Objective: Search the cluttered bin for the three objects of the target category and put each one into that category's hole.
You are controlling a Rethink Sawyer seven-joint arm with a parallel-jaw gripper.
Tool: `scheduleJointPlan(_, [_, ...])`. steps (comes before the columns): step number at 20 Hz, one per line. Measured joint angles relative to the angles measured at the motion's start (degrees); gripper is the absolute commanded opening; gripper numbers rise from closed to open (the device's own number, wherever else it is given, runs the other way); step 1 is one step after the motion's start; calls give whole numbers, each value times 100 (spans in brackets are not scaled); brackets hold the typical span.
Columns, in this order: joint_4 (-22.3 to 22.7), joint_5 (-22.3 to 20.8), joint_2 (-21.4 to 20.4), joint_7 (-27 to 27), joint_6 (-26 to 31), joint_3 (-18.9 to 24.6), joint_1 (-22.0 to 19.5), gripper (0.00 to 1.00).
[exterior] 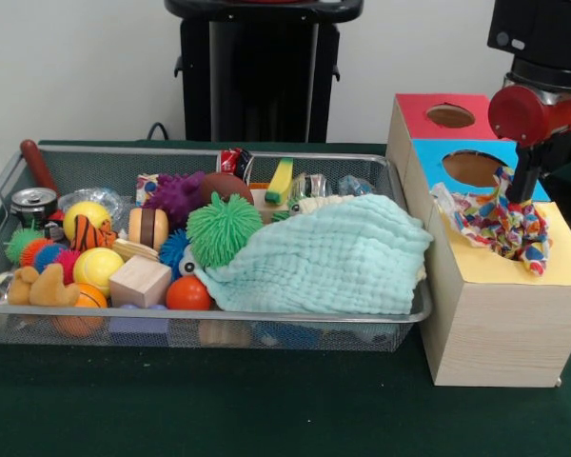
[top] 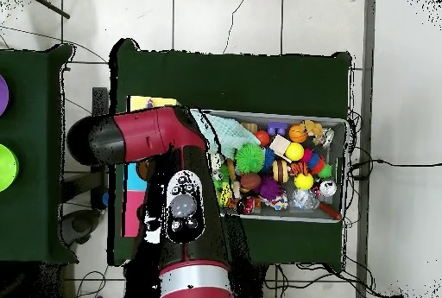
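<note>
Front view: gripper (exterior: pixel 521 202) at right of frame, reached down from the red elbow at upper right, closed on the confetti-print wrapper (exterior: pixel 500 224). Wrapper bunched and spread over the yellow-topped box (exterior: pixel 500 314), right where its hole would be; hole itself hidden beneath the crinkled plastic. Held low over the lid, likely so the wrapper drops straight in on release. Whether any part already sits inside the opening, cannot tell.

Behind, toward upper right: blue-topped box (exterior: pixel 447 157) and red-topped box (exterior: pixel 423 112), openings bare.

Left and centre: wire-mesh bin (exterior: pixel 266 319), just beside the boxes, crowded. Mint quilted cloth (exterior: pixel 328 257) draped over its right half, possibly covering more. Green spiky ball (exterior: pixel 223 228) against the cloth's left edge. Clear-whitish wrapper (exterior: pixel 105 202) at the far left, near a small can (exterior: pixel 33 202).

Overhead view: arm (top: pixel 164 191) covers the boxes at left of the bin; gripper hidden.
</note>
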Motion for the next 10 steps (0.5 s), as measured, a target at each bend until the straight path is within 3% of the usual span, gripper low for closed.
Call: scheduleJointPlan(10, [-1,-2,79,0,-46,0,0,0])
